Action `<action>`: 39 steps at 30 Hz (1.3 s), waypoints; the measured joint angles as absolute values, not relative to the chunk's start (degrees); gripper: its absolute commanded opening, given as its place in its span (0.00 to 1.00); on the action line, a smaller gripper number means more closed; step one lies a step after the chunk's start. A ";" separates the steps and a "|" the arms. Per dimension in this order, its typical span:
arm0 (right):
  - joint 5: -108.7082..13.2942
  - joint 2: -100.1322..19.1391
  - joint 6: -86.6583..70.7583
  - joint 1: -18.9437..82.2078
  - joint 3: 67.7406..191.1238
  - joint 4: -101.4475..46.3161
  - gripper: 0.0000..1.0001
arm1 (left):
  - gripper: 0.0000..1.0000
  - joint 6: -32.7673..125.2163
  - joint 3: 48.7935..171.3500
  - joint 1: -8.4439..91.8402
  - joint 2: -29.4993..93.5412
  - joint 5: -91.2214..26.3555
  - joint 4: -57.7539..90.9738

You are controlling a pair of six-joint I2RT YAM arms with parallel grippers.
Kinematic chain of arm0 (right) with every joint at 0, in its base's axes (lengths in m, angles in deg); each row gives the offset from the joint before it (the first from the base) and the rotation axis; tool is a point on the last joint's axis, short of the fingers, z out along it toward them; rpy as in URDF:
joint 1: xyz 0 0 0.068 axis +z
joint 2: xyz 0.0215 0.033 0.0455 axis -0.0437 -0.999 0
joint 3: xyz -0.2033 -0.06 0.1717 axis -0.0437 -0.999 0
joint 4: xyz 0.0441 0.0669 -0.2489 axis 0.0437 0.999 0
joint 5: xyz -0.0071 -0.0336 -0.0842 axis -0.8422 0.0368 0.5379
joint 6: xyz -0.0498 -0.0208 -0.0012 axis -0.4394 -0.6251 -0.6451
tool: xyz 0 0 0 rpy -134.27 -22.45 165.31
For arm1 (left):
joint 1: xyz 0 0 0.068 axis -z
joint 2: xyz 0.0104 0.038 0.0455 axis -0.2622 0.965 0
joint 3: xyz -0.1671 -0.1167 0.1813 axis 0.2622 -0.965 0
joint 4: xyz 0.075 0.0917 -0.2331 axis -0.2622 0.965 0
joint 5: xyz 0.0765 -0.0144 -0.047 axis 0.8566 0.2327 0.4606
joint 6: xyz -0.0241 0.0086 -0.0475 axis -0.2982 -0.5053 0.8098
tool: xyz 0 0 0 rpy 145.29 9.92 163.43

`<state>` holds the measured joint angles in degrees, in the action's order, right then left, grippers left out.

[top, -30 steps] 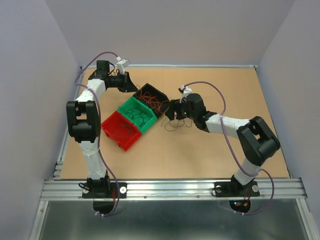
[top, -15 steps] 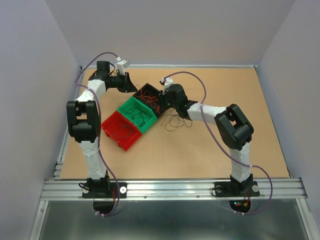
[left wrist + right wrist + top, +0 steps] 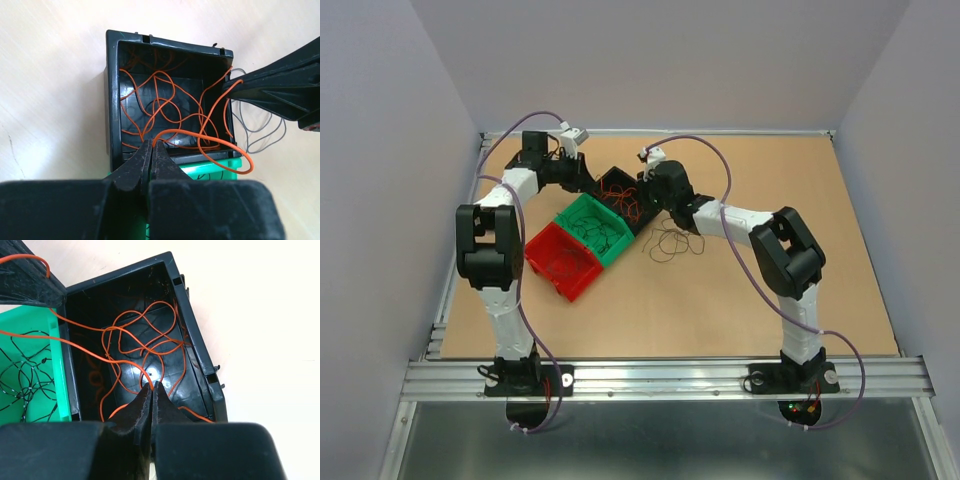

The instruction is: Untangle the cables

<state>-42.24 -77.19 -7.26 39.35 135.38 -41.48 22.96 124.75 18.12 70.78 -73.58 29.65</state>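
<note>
Grippers first: left gripper is clamped tight, tips together, with one orange strand pinched right at the tip. That strand arcs off sideways and loops out over the wall where the black bin meets the green bin. Then right gripper is squeezed closed too, tips over the black bin. An orange strand runs straight into its tip, so it looks pinched there as well.

The cables are mostly a loose orange tangle on the floor of the black bin. The loops cross over each other and a few ride up the walls. Both grippers come at that bin from opposite sides, so they're pretty much nose to nose across it, with the bin walls hemming them in.

Further out, the green bin touches the black one and has thin dark cables curled up in it. The red bin sits against the green one on the side away from the black, with some dark strands of its own. All three make a diagonal row on the table. Just beside the black bin, under the right arm, a small heap of loose cables lies on the tabletop.
</note>
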 measured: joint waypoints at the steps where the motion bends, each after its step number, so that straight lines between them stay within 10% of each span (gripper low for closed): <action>1: -42.20 -77.19 -7.23 39.35 135.38 -41.53 0.01 | 0.00 22.98 124.01 18.27 70.39 -72.99 28.67; 15: -31.27 -83.75 -8.94 42.03 142.11 -38.03 0.01 | 0.00 21.96 116.73 24.02 63.31 -59.26 21.17; 22: -26.77 -86.18 -8.00 45.46 142.02 -32.91 0.49 | 0.00 20.75 115.29 29.81 62.50 -51.90 19.82; 39: -26.85 -53.61 4.00 45.16 123.53 -32.98 0.58 | 0.00 16.78 115.29 33.96 64.97 -40.16 19.27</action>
<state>-26.85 -53.61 4.00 45.16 123.53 -32.98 16.78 115.29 33.96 64.97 -40.16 19.27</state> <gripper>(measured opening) 0.580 0.077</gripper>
